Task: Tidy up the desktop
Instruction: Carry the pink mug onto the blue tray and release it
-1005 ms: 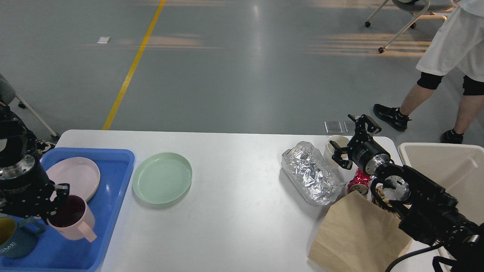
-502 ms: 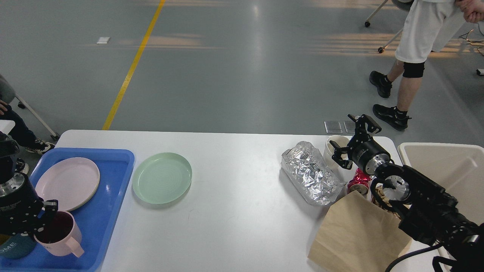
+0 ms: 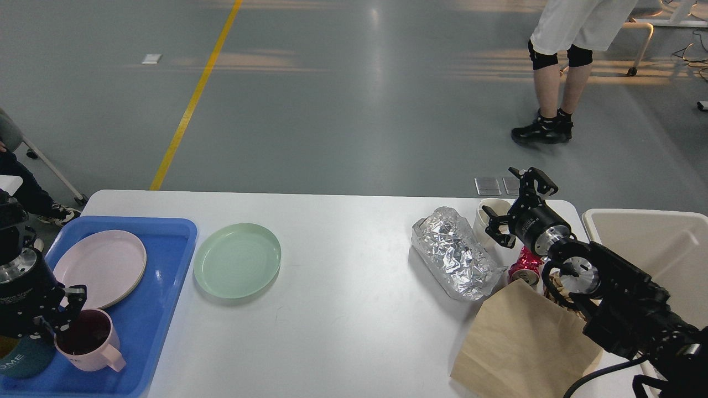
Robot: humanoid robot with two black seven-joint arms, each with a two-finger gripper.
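The white table [image 3: 343, 309] fills the lower view, its far edge meeting a grey polished floor [image 3: 343, 99] with a yellow line [image 3: 193, 99]. At the left edge a blue tray [image 3: 160, 276] holds a pink plate [image 3: 102, 265] and a pink mug [image 3: 91, 345]; the left hand [image 3: 58, 315] is at the mug's rim, grip unclear. A green plate [image 3: 238, 260] lies beside the tray. Near the right edge sit a foil container [image 3: 453, 251], a white cup [image 3: 487, 218], a brown paper bag [image 3: 520, 345] and a beige bin [image 3: 658, 249]. The right hand [image 3: 514, 207] hovers, fingers apart. A person [image 3: 558, 61] stands beyond.
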